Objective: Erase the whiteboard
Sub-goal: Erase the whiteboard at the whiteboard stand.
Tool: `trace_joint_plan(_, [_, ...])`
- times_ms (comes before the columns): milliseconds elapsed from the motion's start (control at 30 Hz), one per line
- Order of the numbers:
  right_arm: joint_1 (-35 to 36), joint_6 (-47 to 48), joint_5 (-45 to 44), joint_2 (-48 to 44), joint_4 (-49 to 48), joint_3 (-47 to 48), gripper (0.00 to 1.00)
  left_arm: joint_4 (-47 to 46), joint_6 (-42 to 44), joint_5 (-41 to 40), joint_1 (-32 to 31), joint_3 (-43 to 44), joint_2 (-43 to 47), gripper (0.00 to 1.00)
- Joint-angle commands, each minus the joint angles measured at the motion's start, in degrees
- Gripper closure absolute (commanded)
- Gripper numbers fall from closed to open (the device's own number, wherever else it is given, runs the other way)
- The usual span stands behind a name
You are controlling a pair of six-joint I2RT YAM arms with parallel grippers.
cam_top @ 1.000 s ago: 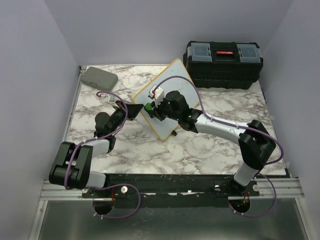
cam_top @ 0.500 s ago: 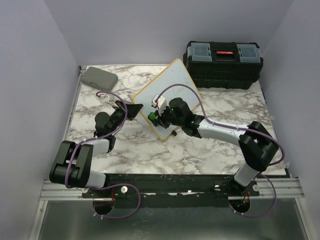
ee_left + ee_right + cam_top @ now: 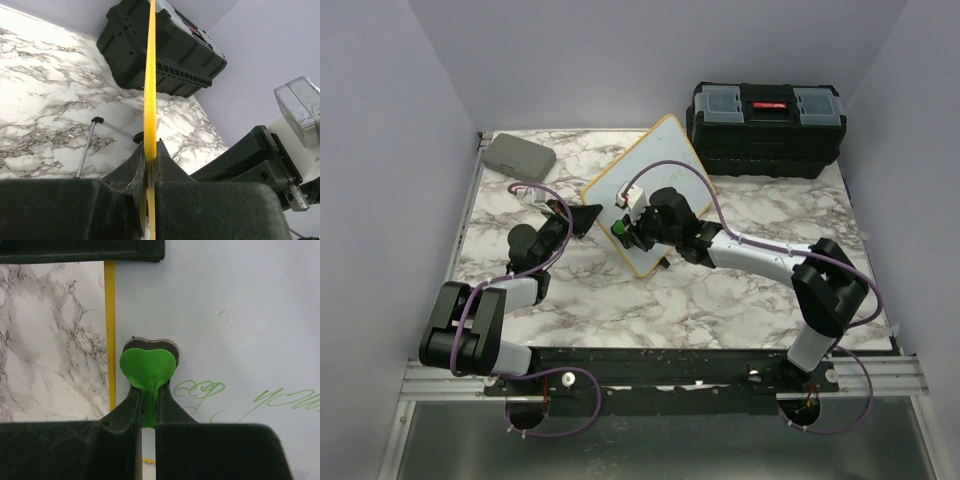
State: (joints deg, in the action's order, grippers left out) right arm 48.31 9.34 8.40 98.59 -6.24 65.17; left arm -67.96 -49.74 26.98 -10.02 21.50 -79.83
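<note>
Whiteboard [image 3: 662, 146] tilted mid-desk [image 3: 750, 290]; left tool [image 3: 150, 150] clamped on its yellow frame [image 3: 150, 75]. Right tool [image 3: 148, 405] pinches green eraser [image 3: 148, 367] just inside that frame; green writing [image 3: 200, 389] lies to eraser's right.

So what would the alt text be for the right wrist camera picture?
The right gripper pinches a green heart-shaped eraser over the whiteboard, near its yellow frame. Faint green handwriting sits beside it; marble table shows at the left.
</note>
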Motion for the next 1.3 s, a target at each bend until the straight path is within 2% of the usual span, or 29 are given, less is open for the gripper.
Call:
trace_joint_plan(0, [0.20, -0.05, -3.90, 2.88, -3.15, 4.21, 0.99, -3.83, -0.11, 4.85, -1.32, -0.46, 0.75, 1.00])
trace_joint_plan(133, [0.24, 0.64, -3.34, 2.11, -2.68, 3.39, 0.99, -3.30, 0.38, 4.80, -1.32, -0.59, 1.41, 1.00])
trace_joint_plan(467, [0.20, 2.57, -1.17, 0.40, -2.52, -7.19, 0.99, -2.79, 0.81, 4.84, -1.32, -0.44, 1.97, 1.00])
trace_joint_plan(667, [0.13, 1.69, -0.85, 0.03, -2.19, -9.87, 0.99, -2.96, 0.80, 4.91, -1.23, -0.46, 1.79, 1.00])
trace_joint_plan(867, [-0.43, 1.14, -4.42, -0.47, -2.20, -7.94, 0.99, -3.09, 0.87, 5.02, -1.23, -0.48, 1.62, 1.00])
trace_joint_plan(1267, [-2.08, -0.34, -4.86, 2.30, -2.57, 5.23, 0.99, -4.29, 0.46, 5.34, -1.27, -0.90, 0.69, 1.00])
